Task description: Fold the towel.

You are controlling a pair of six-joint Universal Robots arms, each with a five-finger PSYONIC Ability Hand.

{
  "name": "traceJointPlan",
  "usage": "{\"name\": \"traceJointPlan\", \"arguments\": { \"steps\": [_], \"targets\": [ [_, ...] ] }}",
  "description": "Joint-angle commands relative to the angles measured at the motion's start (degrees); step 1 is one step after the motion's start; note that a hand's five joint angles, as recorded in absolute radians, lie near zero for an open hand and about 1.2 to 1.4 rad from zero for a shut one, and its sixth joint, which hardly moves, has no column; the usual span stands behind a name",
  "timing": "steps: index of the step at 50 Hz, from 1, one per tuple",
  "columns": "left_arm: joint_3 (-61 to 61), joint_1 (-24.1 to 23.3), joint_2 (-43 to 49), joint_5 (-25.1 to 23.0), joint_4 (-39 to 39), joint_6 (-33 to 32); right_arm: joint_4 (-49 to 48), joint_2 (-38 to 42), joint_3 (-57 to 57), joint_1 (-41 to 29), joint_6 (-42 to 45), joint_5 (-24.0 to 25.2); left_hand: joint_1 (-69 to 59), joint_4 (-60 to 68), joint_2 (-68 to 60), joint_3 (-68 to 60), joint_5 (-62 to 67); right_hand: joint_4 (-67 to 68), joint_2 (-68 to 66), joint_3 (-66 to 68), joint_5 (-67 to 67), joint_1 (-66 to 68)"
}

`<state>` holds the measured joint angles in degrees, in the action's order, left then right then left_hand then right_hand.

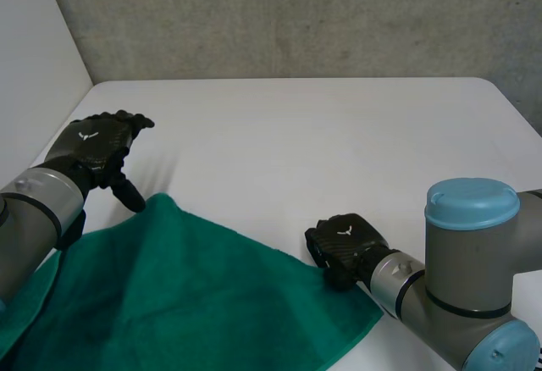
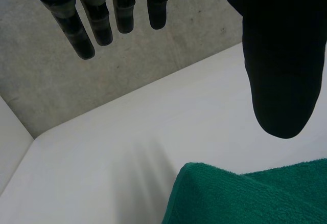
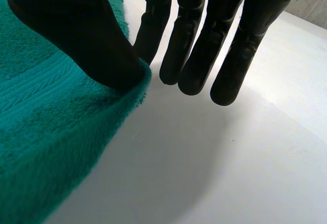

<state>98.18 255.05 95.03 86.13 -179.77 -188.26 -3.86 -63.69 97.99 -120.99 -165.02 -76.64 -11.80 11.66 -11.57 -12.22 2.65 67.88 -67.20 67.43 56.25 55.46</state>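
Observation:
A green towel (image 1: 186, 295) lies spread on the near part of the white table (image 1: 322, 134). My right hand (image 1: 343, 248) is at the towel's right edge. In the right wrist view its thumb (image 3: 76, 29) presses down on the towel's (image 3: 46, 132) edge and the nearest finger (image 3: 150, 29) meets it there, pinching the cloth. The other fingers hang straight over bare table. My left hand (image 1: 93, 146) hovers just beyond the towel's far corner, its fingers (image 2: 102, 19) straight and its thumb (image 2: 281, 70) spread, holding nothing. That corner (image 2: 245, 198) lies below the thumb.
A grey concrete wall (image 1: 296, 15) runs behind the table's far edge, and a pale wall stands at the left. The towel's near left part runs under my left arm (image 1: 34, 210).

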Motion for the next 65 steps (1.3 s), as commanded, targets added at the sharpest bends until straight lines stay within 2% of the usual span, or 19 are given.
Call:
{"name": "traceJointPlan", "arguments": {
  "steps": [1,3,4,7,10,16,25,26,27,28,30,34,41,46,53,59,60,61,65],
  "targets": [
    [0.5,0.1,0.0,0.0,-0.1,0.0,0.0,-0.8,-0.1,0.1,0.1,0.4,0.9,-0.8,0.7,1.3,-1.8,12.1,-12.8,12.6,13.7,24.5],
    [0.6,0.1,0.0,0.0,-0.1,0.0,0.1,-0.9,-0.1,0.1,0.1,0.5,0.9,-0.8,0.7,1.3,-1.8,12.1,-12.8,12.6,13.7,24.5],
    [0.7,0.1,0.0,0.0,-0.1,0.0,0.3,-1.1,0.0,0.1,0.1,0.6,0.9,-0.8,0.7,1.3,-1.8,1.2,-1.9,1.6,2.8,13.6],
    [0.8,0.2,0.0,0.0,-0.1,0.0,0.3,-1.1,0.1,0.1,0.0,1.0,0.9,-0.8,0.7,1.3,-1.8,-4.6,3.9,-4.2,-3.0,7.8],
    [0.9,0.2,0.0,0.0,-0.1,0.0,0.4,-1.0,0.2,-0.3,0.0,2.0,0.9,-0.8,0.7,1.3,-1.8,-25.0,24.3,-24.5,-23.3,-12.5],
    [0.9,0.2,0.0,0.0,-0.1,0.0,0.1,-0.5,0.0,-2.0,-0.1,2.1,0.9,-0.8,0.7,1.3,-1.8,-28.4,27.7,-27.9,-26.7,-15.9],
    [1.3,0.1,-0.1,0.0,-0.1,0.0,-0.4,0.9,-0.8,-2.4,0.0,1.9,0.9,-0.8,0.7,1.3,-1.8,-26.0,25.3,-25.6,-24.4,-13.6],
    [1.4,0.1,-0.1,0.0,-0.1,0.0,-0.5,1.8,-1.3,-2.5,0.1,1.8,0.9,-0.8,0.7,1.3,-1.8,-16.5,15.8,-16.1,-14.9,-4.1],
    [1.4,0.1,0.0,0.0,-0.1,0.0,-0.5,1.8,-1.3,-2.5,0.1,1.8,1.1,-0.9,0.8,1.5,-1.9,-16.4,15.7,-16.0,-14.8,-4.0],
    [1.6,0.1,0.0,0.0,-0.1,0.0,-0.5,2.0,-1.5,-2.5,0.1,1.7,1.1,-0.9,0.8,1.5,-1.9,-9.4,8.7,-9.0,-7.8,3.0],
    [1.7,0.1,0.0,0.0,-0.1,0.0,-0.5,2.2,-2.2,-2.5,0.1,1.3,1.2,-1.1,1.0,1.7,-2.1,12.0,-12.7,12.5,13.7,24.5],
    [1.8,0.4,-0.1,0.1,0.0,0.0,-0.4,2.2,-3.6,-2.5,0.1,0.4,1.4,-1.3,1.2,1.8,-2.3,12.1,-12.8,12.6,13.7,24.5],
    [2.6,5.7,-0.7,-0.2,0.5,-0.1,0.0,1.3,-6.6,-2.3,0.0,-1.2,1.6,-1.4,1.4,2.0,-2.4,12.1,-12.8,12.6,13.7,24.5],
    [3.4,10.0,-0.5,-0.6,0.9,-0.5,-0.4,-5.2,-11.1,-1.6,0.0,-2.9,1.6,-1.4,1.4,2.0,-2.4,12.1,-12.8,12.6,13.7,24.5],
    [7.2,11.3,-0.2,-1.9,1.7,-1.5,-0.4,-12.0,-18.8,-1.3,-0.5,-4.4,0.6,-0.4,0.3,1.0,-1.4,12.1,-12.8,12.6,13.7,24.5],
    [9.8,11.7,-0.2,-3.3,1.8,-4.6,0.7,-11.6,-19.5,-1.3,-0.3,-4.5,0.4,-0.3,0.2,0.8,-1.3,12.1,-12.8,12.6,13.7,24.5],
    [10.0,11.8,-0.2,-3.3,1.8,-5.0,1.2,-11.5,-18.9,-1.4,-0.1,-4.5,0.4,-0.3,0.2,0.8,-1.3,5.2,-5.9,5.6,6.8,17.6],
    [10.3,12.0,-0.2,-3.3,1.8,-5.4,2.5,-11.1,-17.9,-1.9,0.1,-4.3,0.4,-0.3,0.2,0.8,-1.3,-14.7,14.0,-14.3,-13.1,-2.3],
    [11.1,13.1,-0.2,-3.5,1.9,-6.8,6.1,-7.4,-13.6,-2.0,-0.5,-3.7,0.4,-0.3,0.2,0.8,-1.3,-29.8,29.2,-29.4,-28.2,-17.4]
  ]
}}
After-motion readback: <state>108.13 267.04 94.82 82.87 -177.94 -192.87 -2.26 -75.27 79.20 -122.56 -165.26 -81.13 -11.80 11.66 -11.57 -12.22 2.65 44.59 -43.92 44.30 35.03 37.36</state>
